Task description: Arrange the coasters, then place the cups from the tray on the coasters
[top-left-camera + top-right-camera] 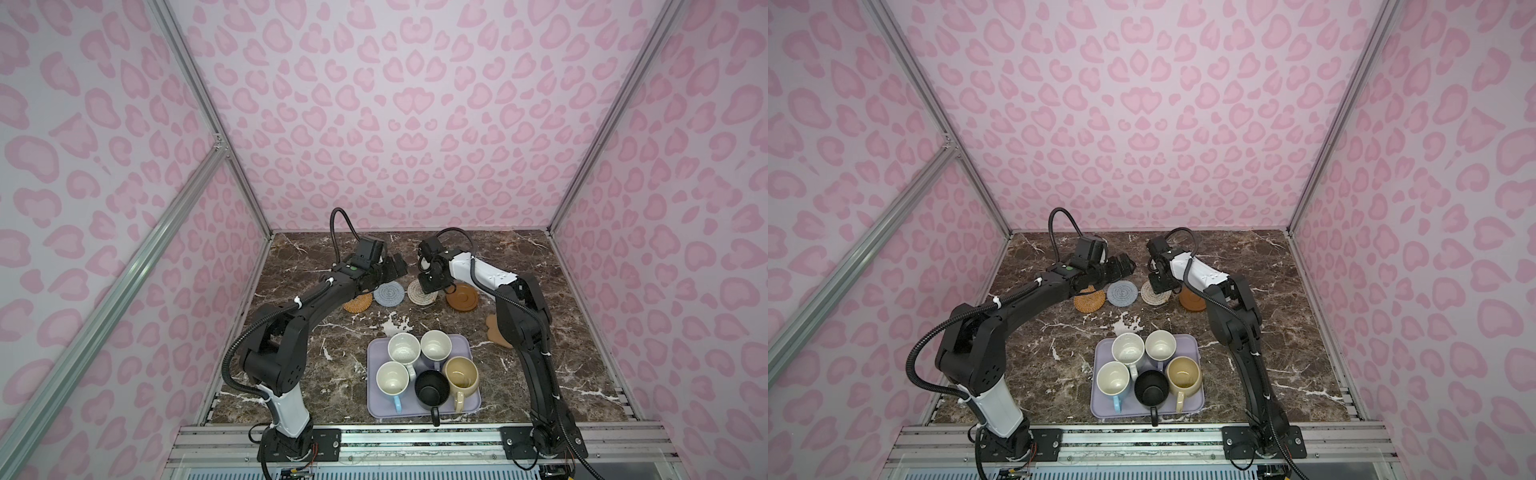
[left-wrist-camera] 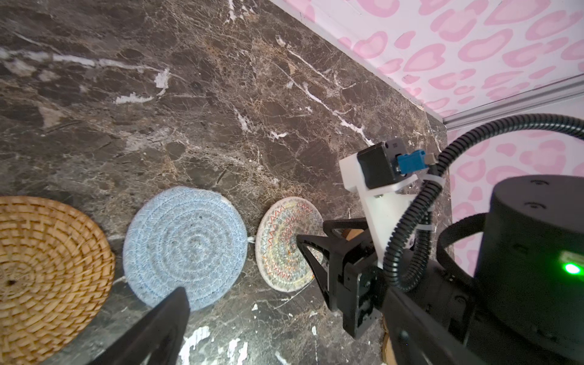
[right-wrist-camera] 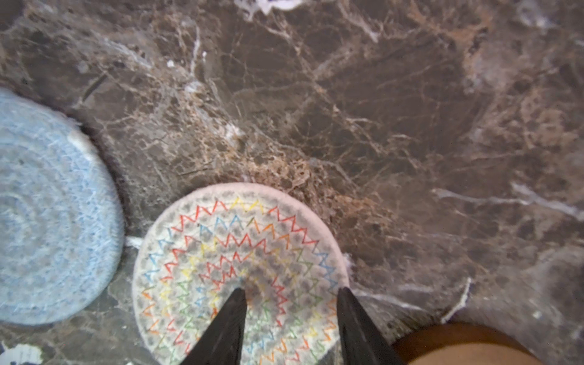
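Four coasters lie in a row at the back of the table: orange-tan woven (image 1: 356, 302), grey-blue (image 1: 388, 294), cream with coloured zigzags (image 1: 417, 291) and a brown wooden dish (image 1: 462, 298). The tan paw-shaped one (image 1: 494, 330) lies apart, partly behind the right arm. My right gripper (image 3: 291, 290) points down on the cream coaster (image 3: 221, 252), jaws apart, one tip over its middle and one at its rim. My left gripper (image 1: 398, 267) hangs open above the grey-blue coaster (image 2: 185, 243). Five cups stand on the lavender tray (image 1: 376, 409): white (image 1: 404, 348), lavender (image 1: 435, 345), light blue (image 1: 392, 379), black (image 1: 432, 388), beige (image 1: 460, 374).
Pink patterned walls (image 1: 415, 124) close the dark marble table (image 1: 582, 332) on three sides. An aluminium rail (image 1: 415, 440) with both arm bases runs along the front. The black cup's handle sticks out over the tray's front rim.
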`<state>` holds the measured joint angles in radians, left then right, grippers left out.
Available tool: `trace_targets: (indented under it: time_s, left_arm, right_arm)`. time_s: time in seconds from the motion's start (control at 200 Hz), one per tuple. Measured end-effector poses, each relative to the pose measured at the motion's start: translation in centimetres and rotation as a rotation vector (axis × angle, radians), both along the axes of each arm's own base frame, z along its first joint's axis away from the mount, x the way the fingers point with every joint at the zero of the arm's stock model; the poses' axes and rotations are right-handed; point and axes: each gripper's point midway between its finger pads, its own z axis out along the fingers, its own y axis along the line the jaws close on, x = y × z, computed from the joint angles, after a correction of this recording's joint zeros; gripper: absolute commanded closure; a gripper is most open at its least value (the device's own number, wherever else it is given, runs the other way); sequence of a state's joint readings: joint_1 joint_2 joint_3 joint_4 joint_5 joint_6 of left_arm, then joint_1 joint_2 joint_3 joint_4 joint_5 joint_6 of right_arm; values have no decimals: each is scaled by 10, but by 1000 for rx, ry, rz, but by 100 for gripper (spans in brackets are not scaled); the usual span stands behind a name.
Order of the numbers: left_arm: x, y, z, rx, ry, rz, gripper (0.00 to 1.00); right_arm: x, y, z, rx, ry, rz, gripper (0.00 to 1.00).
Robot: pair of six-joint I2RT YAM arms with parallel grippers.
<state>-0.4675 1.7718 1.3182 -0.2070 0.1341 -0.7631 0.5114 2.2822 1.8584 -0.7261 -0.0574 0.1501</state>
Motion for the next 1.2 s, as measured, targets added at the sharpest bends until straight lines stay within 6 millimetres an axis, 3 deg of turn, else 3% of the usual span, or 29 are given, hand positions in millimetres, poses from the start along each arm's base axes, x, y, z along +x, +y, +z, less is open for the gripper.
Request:
trace_targets:
  time_s: [0.155,0.27,0.345,0.375,0.605,0.78,0.965,1.2]
  left_arm:
    - [-7,2,8,-15,-18,-1,2]
    - [-13,-1,23,-54,-60,-20,2]
    - [-17,-8,35,-81,-89,-44,2]
    - [-19,-13,39,-92,-98,-59,2]
    - [-36,-50,62,-134,-127,-144,2]
    - [-44,-71,62,-159,-120,-168,2]
    - [-37,-95,48,-152,-94,-183,2]
    - [-27,-117,20,-121,-47,-194,2]
  right_arm:
    - [2,2,34,38,-61,2,47]
    - [-7,-3,54,63,-91,-14,21]
    - [-16,-9,70,82,-117,-27,11]
    - [-20,-12,77,90,-131,-37,0]
    - [-42,-42,113,151,-232,-130,0]
    - [-55,-74,113,179,-260,-211,0]
    - [-58,-105,91,208,-235,-313,1]
    - [-48,-121,57,226,-167,-395,18]
